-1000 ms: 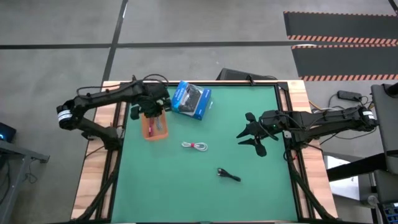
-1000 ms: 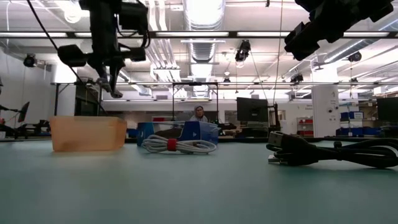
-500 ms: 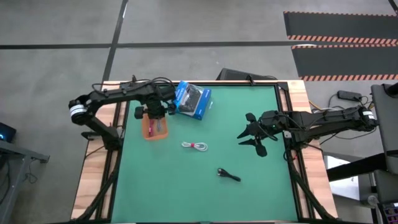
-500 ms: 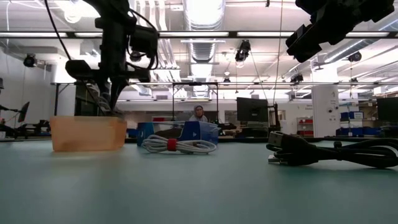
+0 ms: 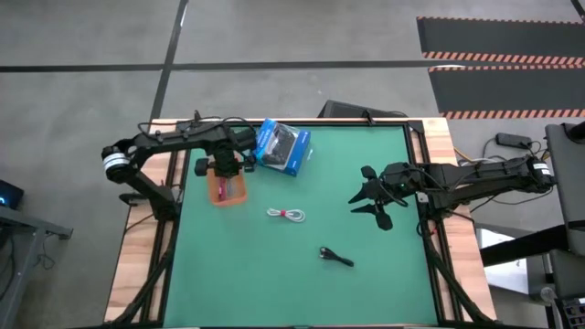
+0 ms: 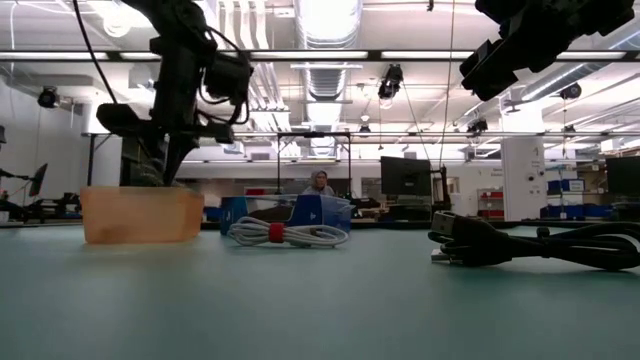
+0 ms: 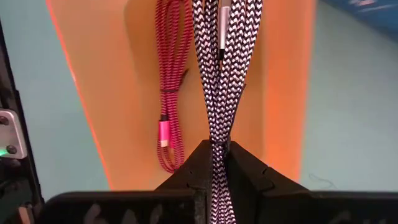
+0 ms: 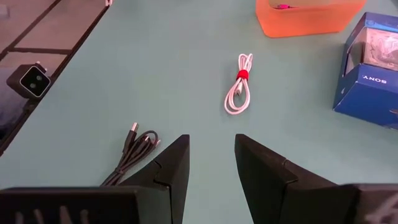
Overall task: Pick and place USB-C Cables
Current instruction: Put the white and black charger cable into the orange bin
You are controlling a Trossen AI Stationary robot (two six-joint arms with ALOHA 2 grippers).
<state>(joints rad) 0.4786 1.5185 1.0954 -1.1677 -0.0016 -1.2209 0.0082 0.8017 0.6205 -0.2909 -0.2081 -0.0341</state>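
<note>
- The left claw (image 7: 217,155) has its fingers pressed together on the grey braided cable (image 7: 225,68), pinching it where the doubled cord narrows; the cord runs on away from the fingertips into the orange tray (image 7: 280,93).
- Just beside the pinched cord, on the tray's floor, lies the dark red cable (image 7: 172,87), folded into a long loop with a pink plug at one end, apart from the claw.
- From above, the left claw (image 5: 226,170) sits directly over the tray (image 5: 219,195) at the left edge of the green surface (image 5: 302,283); in the level view its arm reaches down to the tray's rim (image 6: 140,215).
- Next to that claw, on the side toward the surface's middle, stands the blue box (image 5: 282,147), close beside the tray.
- Farther from the left claw, out on the open surface, lies the white cable (image 5: 287,215), coiled and bound with a red tie.
- The right claw (image 8: 211,158) hangs above the surface with its fingers spread and nothing between them; seen from above, it (image 5: 367,203) is well apart from the tray.
- Nearest below the right claw lies the black cable (image 8: 130,152), loosely bundled; beyond it is the white cable (image 8: 239,92), and farthest from it the tray (image 8: 308,15) and the blue box (image 8: 367,68).
</note>
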